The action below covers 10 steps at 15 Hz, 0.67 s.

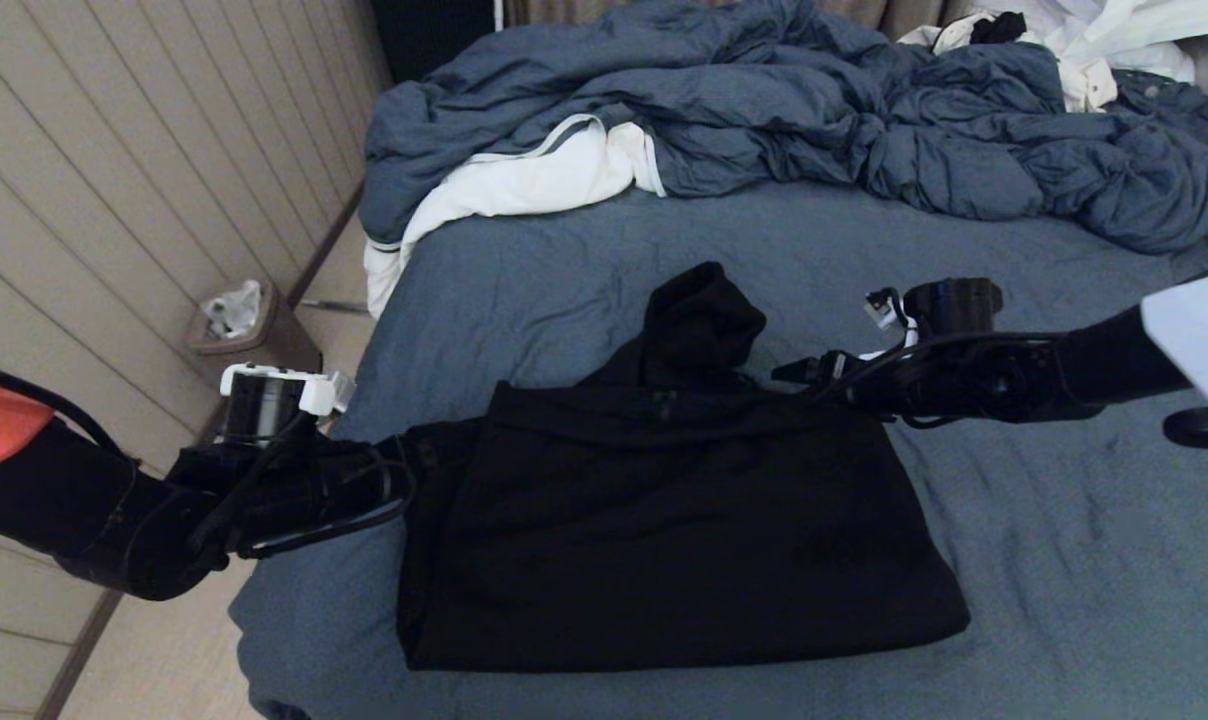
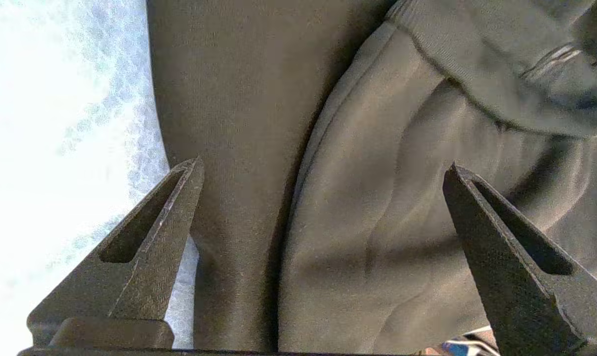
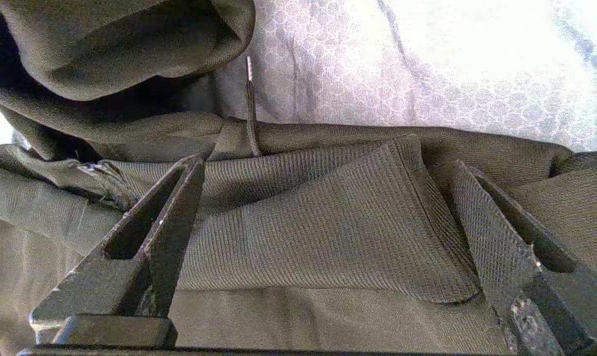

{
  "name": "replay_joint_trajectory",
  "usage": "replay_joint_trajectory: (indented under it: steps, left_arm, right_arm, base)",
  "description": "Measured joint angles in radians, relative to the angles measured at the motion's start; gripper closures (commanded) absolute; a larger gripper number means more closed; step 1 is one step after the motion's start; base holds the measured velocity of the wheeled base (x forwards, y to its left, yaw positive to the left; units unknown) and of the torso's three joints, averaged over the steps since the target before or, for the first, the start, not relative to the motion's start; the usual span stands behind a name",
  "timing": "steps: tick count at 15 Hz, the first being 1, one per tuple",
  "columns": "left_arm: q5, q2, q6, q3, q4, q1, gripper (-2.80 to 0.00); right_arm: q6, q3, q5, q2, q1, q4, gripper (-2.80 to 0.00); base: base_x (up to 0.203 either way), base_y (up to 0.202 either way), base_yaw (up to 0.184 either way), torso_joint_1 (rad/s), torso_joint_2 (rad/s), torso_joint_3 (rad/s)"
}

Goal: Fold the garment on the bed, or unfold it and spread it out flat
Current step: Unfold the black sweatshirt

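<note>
Beige panelled wall and pale flooring run along the left side of the bed [image 1: 1064,560], whose blue-grey sheet fills most of the head view. Along the far edge of the bed lies a crumpled blue-grey duvet [image 1: 814,120] with its white lining turned out toward the far left corner; white clothing [image 1: 1114,40] sits at the far right corner. On the floor beside the left edge stands a small brown bin [image 1: 254,335].

Position of the garment [image 1: 664,530]: near the front edge of the bed, closer to the left edge than to the right. It is folded into a compact, roughly rectangular black block, with the hood [image 1: 699,325] projecting toward the far edge.

Left pincer [image 2: 323,168]: at the left side of the folded block, level with its upper left corner. Both fingers are spread wide apart, released, with folded black fabric between and below them; nothing is grasped.

Right pincer [image 3: 323,165]: at the upper right corner of the block, just beside the hood. Fingers spread wide, released, above a ribbed cuff or hem band [image 3: 328,232] and a drawcord [image 3: 251,113]. Nothing is grasped.
</note>
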<state>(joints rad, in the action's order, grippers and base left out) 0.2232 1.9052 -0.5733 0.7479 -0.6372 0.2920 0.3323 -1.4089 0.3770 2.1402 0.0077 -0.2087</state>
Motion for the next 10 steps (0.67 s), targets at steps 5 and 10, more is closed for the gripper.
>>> replay_joint_trajectory:
  steps: [5, 10]
  left_arm:
    - [-0.009, 0.062, 0.004, 0.060, -0.046, 0.046, -2.80]
    - [-0.014, 0.155, 0.052, 0.138, -0.079, 0.095, -2.80]
  right_arm:
    - [0.000, 0.008, 0.001, -0.006, 0.004, 0.000, -2.80]
    - [0.000, 0.012, 0.002, -0.011, 0.004, 0.000, -2.80]
  base:
    - [0.000, 0.000, 0.000, 0.000, 0.00, 0.000]
    - [0.000, 0.000, 0.000, 0.000, 0.00, 0.000]
